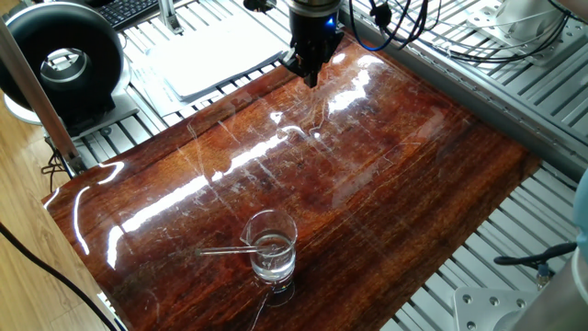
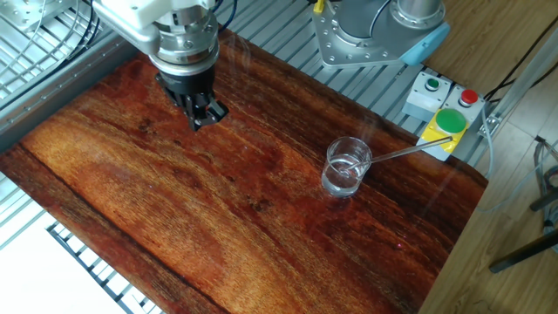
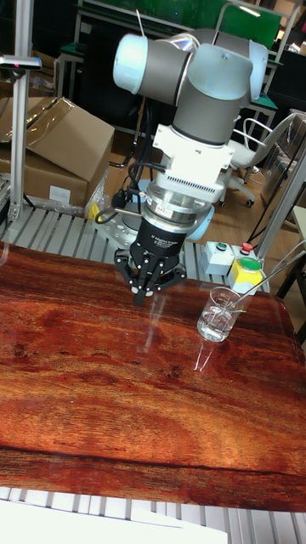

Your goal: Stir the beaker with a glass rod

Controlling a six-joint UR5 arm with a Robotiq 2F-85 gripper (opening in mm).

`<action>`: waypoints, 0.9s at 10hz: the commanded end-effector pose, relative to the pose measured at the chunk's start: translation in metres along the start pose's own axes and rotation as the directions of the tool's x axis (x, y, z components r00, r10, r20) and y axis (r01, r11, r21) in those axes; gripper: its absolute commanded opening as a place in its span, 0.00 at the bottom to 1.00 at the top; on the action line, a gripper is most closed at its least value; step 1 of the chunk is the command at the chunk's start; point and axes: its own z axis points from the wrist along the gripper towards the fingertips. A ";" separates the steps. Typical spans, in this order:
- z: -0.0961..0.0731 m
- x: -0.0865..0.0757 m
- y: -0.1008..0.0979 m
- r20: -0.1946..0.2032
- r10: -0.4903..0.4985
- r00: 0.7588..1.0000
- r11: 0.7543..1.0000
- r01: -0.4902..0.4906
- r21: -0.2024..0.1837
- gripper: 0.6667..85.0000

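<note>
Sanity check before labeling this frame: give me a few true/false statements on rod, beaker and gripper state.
1. The glass rod leans in the beaker, one end sticking out over the rim. True.
2. The gripper is holding the glass rod. False: it holds nothing and is far across the table from the rod.
3. The beaker lies tipped on its side. False: it stands upright with clear liquid inside.
4. The gripper's fingers are closed together. True.
</note>
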 end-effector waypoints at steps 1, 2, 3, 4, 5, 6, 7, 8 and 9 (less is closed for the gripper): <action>0.003 0.002 -0.005 0.004 -0.042 0.999 0.999 0.042 0.010 0.00; 0.004 0.004 -0.008 -0.003 -0.058 0.998 0.998 0.058 0.018 0.00; 0.004 0.006 -0.008 -0.012 -0.065 0.998 0.998 0.066 0.018 0.00; 0.003 0.008 -0.009 -0.020 -0.067 0.998 0.998 0.067 0.020 0.00; 0.003 0.010 -0.008 -0.029 -0.057 0.998 0.998 0.058 0.017 0.00; 0.003 0.012 -0.005 -0.035 -0.048 0.998 0.999 0.048 0.006 0.00; 0.003 0.013 -0.001 -0.042 -0.037 0.998 0.999 0.037 -0.008 0.00; 0.002 0.015 0.006 -0.048 -0.019 0.999 0.999 0.017 -0.036 0.00; 0.002 0.017 0.010 -0.054 -0.013 0.998 0.999 0.010 -0.051 0.00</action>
